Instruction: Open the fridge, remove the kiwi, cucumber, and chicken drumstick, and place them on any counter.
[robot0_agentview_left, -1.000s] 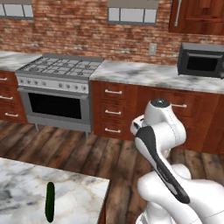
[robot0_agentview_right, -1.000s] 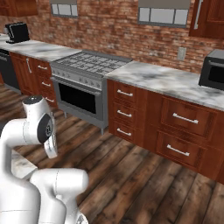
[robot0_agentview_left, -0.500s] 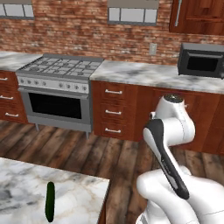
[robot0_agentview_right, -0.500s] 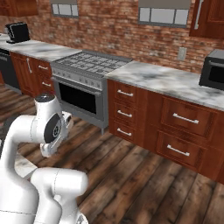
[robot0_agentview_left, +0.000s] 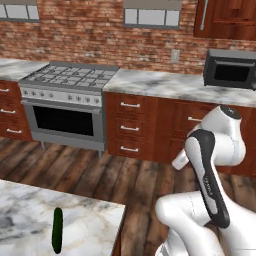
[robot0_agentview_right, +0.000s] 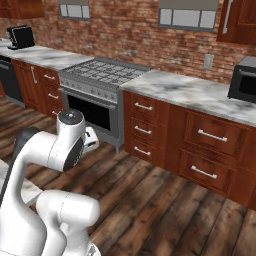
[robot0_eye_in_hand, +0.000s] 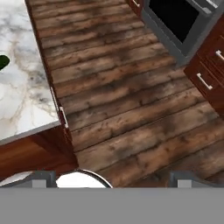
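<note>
Arm has swung rightward over the last second, away from the bench (robot0_agentview_left: 95, 225). Cucumber (robot0_agentview_left: 57, 236) lies delivered there, well left of the empty, wide-open tool (robot0_eye_in_hand: 111, 177). Kiwi and drumstick likely remain to fetch.

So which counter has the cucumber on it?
The island counter nearest the robot: the cucumber lies on its marble top. The wall counters by the stove carry none.

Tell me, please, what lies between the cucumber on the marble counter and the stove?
Only bare wood floor separates the cucumber on the counter from the stove, as the left base view shows.
</note>
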